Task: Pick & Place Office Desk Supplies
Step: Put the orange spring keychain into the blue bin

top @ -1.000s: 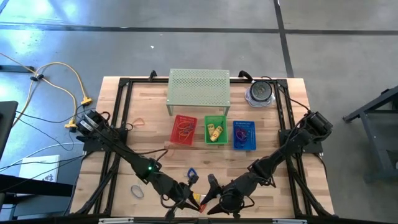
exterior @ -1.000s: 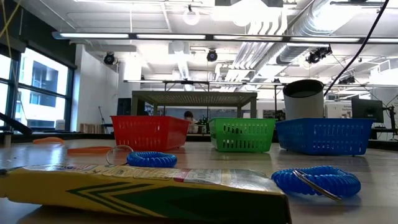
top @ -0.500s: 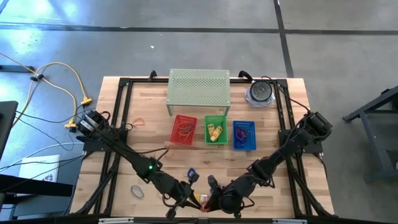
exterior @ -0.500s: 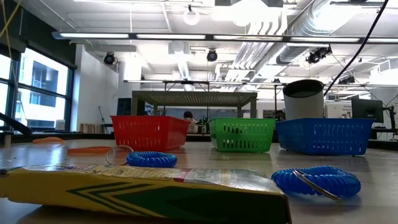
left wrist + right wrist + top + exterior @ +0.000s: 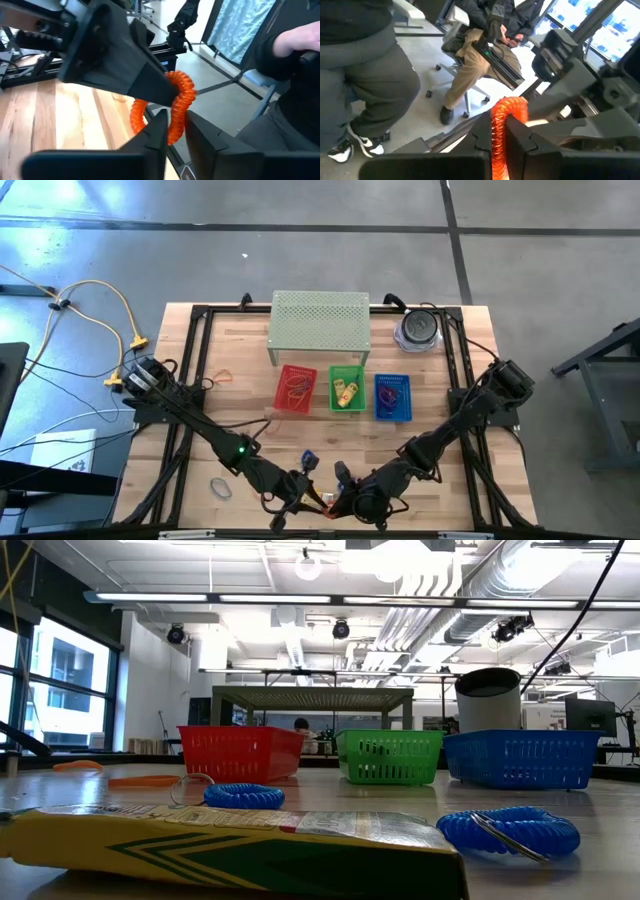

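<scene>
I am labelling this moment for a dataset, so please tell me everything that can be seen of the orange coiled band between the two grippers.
The orange coiled band is a ribbed, springy loop that looks like plastic, bright orange. It is off the table at the near edge, between the two arms in the high view. The left gripper has its dark fingers on either side of the coil, and the right gripper is shut on it from the other side. It hangs stretched, curved between them. Nothing else touches it.

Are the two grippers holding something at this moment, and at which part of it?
Both hold one orange coiled band: the right gripper pinches one stretch of its coil, the left gripper another, near the table's front edge.
</scene>
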Controlling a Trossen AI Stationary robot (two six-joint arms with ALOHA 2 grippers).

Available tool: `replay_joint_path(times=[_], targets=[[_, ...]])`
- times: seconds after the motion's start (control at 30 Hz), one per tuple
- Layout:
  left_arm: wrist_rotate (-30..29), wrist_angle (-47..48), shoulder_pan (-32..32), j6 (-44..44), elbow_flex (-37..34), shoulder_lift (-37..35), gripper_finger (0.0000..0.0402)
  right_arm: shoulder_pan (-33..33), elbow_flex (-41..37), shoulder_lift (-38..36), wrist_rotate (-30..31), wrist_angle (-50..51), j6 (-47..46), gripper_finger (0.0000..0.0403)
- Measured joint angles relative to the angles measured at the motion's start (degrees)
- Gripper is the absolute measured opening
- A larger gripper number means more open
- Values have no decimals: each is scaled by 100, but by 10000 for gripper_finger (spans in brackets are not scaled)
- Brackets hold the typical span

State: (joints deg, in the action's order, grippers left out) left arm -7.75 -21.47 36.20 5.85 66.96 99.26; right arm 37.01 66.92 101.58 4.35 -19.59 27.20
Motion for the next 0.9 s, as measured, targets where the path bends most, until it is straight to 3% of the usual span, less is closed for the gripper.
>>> replay_joint_path(times=[0.23,0.4,0.67,0.9], targets=[[-4,-7,42,-130,0,0,168,9,0,0,187,252,-90,10],[-70,23,40,-157,0,-1,222,169,0,-48,547,918,-752,10],[-140,363,29,943,0,-4,233,545,0,-639,1758,3285,-3338,8],[-217,1087,29,1588,0,-4,233,416,0,-1285,2417,5744,-5844,8]])
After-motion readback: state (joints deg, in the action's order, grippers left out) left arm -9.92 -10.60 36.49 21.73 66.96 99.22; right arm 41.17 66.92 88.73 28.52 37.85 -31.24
